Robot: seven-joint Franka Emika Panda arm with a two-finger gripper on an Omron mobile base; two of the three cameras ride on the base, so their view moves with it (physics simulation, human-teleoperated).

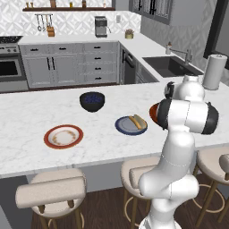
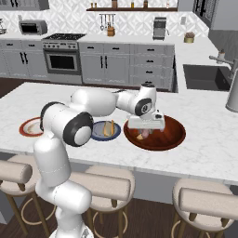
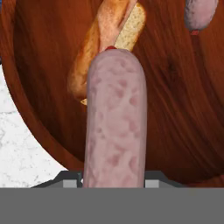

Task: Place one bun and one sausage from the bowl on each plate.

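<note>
My gripper [image 2: 145,132] hangs over the reddish-brown bowl [image 2: 173,135], shut on a pink sausage [image 3: 116,118] that stands out straight between the jaws. Beneath it in the bowl lie a split bun [image 3: 94,57] and a second sausage [image 3: 200,13]. The sausage sits between my fingertips in the hand view. To the left of the bowl, the slate-blue plate [image 1: 121,127] carries a bun [image 1: 137,121]. Farther left sits the white plate with the orange-red rim [image 1: 63,136], nothing on it. My arm covers most of the bowl [image 1: 153,112] in the left base view.
A dark blue-black bowl [image 1: 92,101] stands behind the plates on the marble island. A paper towel roll [image 1: 214,71] and a sink [image 1: 172,66] are at the back right. Stools [image 1: 51,192] line the near edge.
</note>
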